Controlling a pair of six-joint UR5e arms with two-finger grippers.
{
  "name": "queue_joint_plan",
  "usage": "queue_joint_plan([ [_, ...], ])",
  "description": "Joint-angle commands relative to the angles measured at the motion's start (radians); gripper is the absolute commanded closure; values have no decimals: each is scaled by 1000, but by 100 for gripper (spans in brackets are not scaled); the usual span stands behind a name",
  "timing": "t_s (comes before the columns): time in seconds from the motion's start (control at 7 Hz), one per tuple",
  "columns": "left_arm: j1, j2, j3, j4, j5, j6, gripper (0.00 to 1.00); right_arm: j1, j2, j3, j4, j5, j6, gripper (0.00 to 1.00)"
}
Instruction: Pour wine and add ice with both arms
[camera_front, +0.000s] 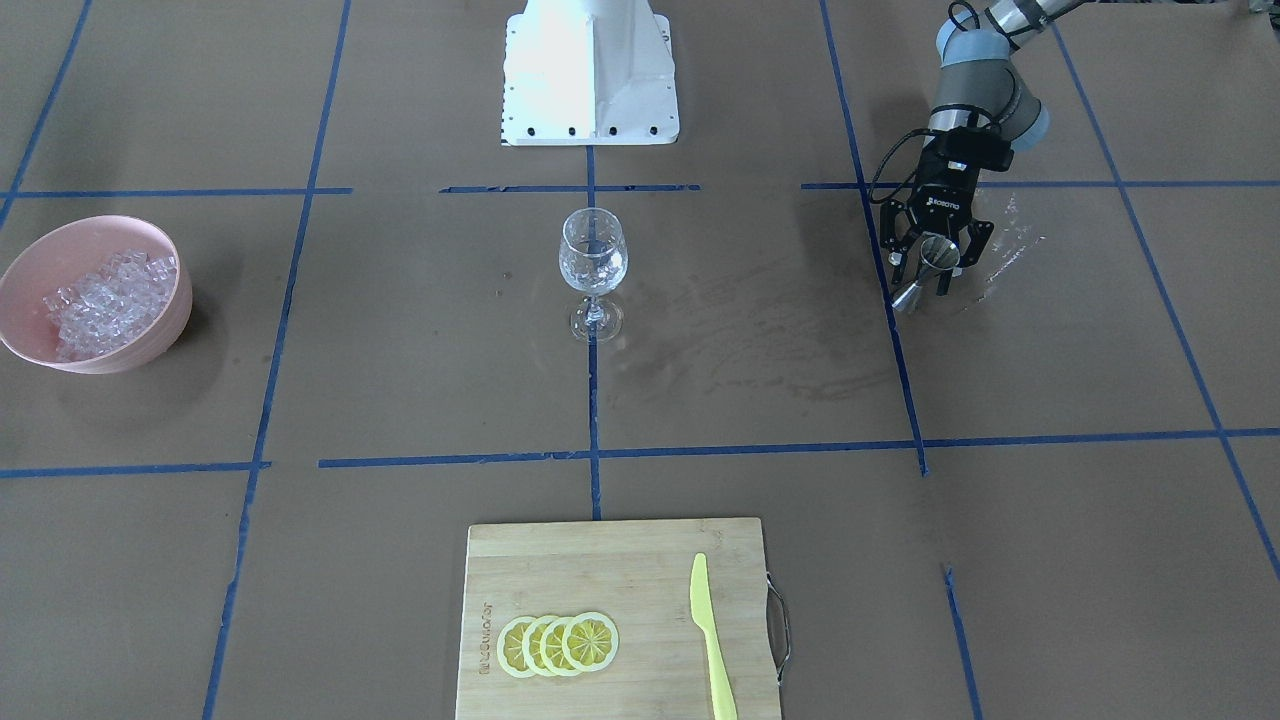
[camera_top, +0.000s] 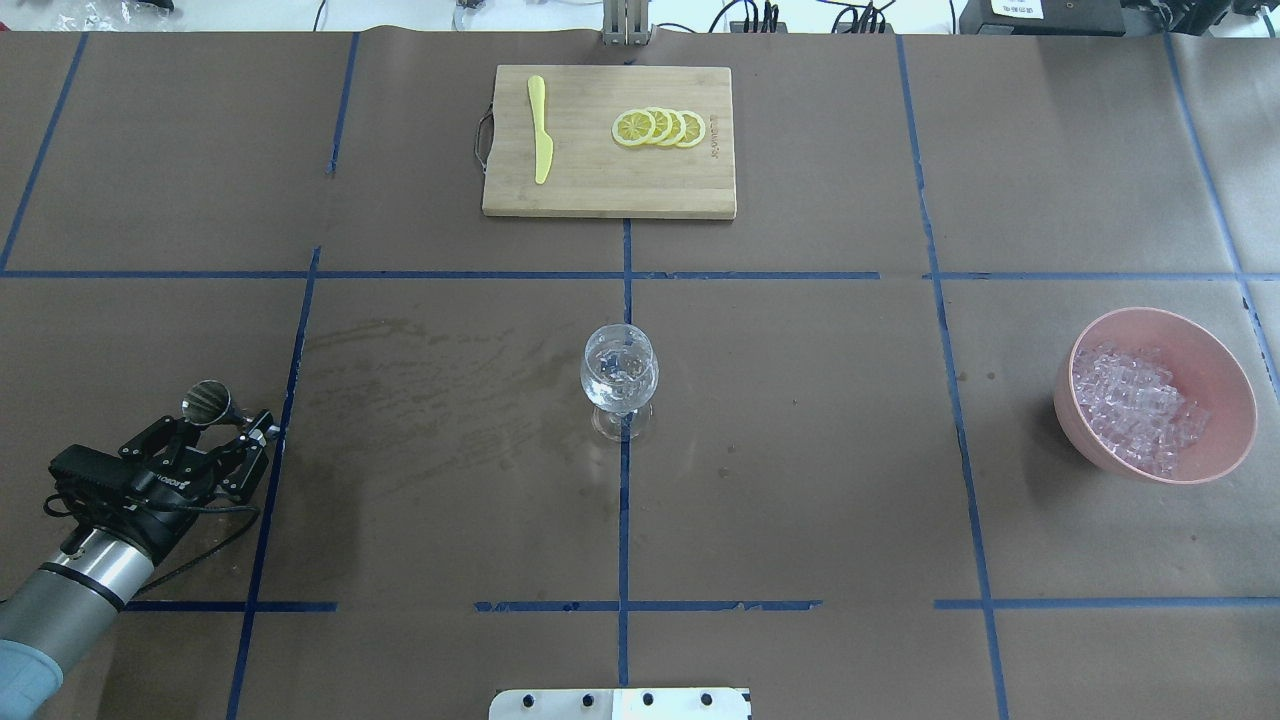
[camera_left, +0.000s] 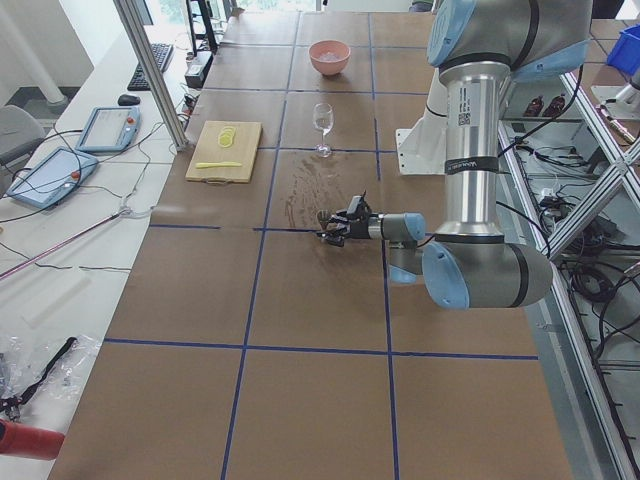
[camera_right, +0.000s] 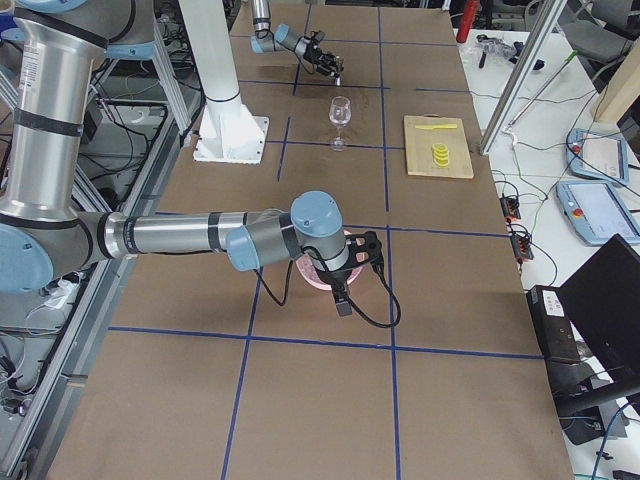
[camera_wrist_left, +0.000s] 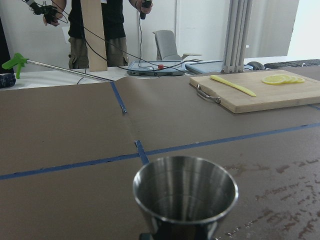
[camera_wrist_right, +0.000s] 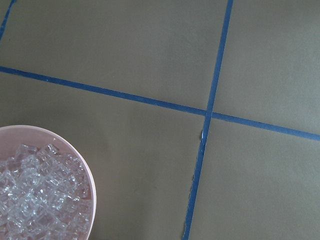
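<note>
ROBOTIQ stands in white letters on the left gripper (camera_front: 936, 268). The cutting board (camera_front: 600, 565) bears a burnt-in brand mark, too small to read

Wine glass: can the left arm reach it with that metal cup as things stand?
Probably yes: between the left tool, opening around the metal cup, and the wine glass lies only bare, stained table.

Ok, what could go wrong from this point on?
1. The jigger between the left gripper's opening fingers shows no dark liquid in the wrist view, so the pour may deliver nothing.
2. The wine glass stands on a thin stem; a nudge at its rim could topple it.
3. The ice is heaped in the bowl, far from the glass; cubes may drop on the way.
</note>
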Motion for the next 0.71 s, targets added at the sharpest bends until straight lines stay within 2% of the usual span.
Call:
queue_joint_plan([
  [0.0,-1,2,-13,-3,2,3,0,0,2,-1,0,0,1,0],
  [0.57,-20,20,-101,-18,11,41,0,0,3,-1,0,0,1,0],
])
